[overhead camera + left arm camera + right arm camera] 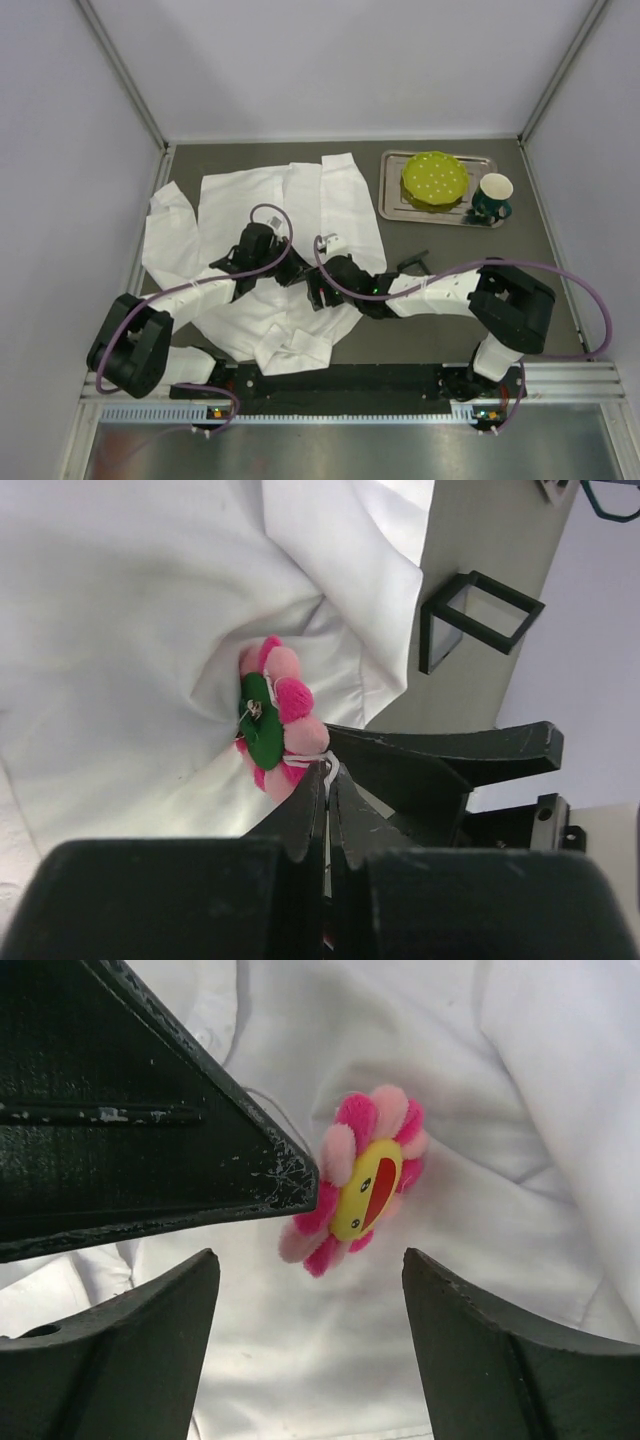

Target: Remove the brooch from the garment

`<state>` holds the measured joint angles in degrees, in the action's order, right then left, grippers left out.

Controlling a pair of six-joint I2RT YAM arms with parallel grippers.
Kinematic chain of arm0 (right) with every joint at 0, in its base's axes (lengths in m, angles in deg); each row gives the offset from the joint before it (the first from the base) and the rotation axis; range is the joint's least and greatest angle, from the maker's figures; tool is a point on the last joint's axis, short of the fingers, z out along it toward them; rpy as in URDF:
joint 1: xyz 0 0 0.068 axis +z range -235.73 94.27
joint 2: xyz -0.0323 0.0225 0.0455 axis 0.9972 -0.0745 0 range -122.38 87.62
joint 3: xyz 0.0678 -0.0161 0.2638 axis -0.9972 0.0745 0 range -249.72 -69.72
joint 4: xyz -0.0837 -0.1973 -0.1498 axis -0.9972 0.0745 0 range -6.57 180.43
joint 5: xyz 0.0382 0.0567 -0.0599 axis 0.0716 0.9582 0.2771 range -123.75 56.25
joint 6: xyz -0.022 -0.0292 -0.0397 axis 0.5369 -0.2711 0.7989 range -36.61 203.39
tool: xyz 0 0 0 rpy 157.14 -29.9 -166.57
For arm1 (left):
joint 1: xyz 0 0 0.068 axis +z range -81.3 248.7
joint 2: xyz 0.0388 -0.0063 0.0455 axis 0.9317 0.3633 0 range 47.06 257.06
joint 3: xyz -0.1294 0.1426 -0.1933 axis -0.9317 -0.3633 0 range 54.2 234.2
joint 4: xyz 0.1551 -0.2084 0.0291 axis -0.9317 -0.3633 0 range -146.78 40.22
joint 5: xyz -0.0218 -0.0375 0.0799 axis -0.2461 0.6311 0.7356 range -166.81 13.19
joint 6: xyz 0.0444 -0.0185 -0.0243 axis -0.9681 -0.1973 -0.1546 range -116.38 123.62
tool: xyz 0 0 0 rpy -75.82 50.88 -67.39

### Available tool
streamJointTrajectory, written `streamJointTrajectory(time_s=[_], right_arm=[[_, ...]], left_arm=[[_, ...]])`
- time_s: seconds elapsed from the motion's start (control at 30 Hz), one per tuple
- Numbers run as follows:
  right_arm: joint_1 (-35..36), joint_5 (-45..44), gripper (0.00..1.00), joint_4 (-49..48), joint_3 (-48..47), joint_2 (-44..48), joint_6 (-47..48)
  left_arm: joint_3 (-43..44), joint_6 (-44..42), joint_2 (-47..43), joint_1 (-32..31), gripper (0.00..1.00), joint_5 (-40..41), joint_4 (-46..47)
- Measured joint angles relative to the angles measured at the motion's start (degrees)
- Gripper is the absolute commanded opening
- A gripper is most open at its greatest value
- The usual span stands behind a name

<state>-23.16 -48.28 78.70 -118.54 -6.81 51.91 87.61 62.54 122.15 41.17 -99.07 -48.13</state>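
The garment (250, 200), a white wrinkled shirt, lies spread over the left and middle of the table. In the top view both grippers meet over its lower middle and hide the brooch. My left gripper (328, 770) is shut on a thin white loop at the edge of the brooch (285, 715), a pink flower seen here from its green back and held up off the fabric. The right wrist view shows the brooch (365, 1185) from the front with its yellow centre. My right gripper (310, 1270) stands open just below it, not touching. The left gripper's dark fingers (150, 1130) reach in from the upper left.
A metal tray (395, 205) at the back right carries a yellow-green plate (434, 178). A green mug (492, 195) stands beside it. A small black square frame (413, 260) lies on the table just right of the shirt, also seen as the frame (480, 615) in the left wrist view.
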Motion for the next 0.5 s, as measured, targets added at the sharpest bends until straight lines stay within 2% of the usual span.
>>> streamJointTrajectory(time_s=[0.2, 0.4, 0.5], right_arm=[[0.81, -4.50, 0.72, 0.42, -0.39, -0.17, 0.44], [0.81, -8.02, 0.58, 0.26, -1.55, -0.66, 0.22], [0.81, -8.31, 0.47, 0.11, -1.62, -1.05, 0.02]], left_arm=[[0.46, 2.14, 0.04, -0.24, 0.00, -1.05, 0.15], [0.46, 2.75, 0.04, -0.72, 0.00, -0.94, 0.15], [0.46, 2.86, 0.04, -0.83, 0.00, -0.81, 0.15]])
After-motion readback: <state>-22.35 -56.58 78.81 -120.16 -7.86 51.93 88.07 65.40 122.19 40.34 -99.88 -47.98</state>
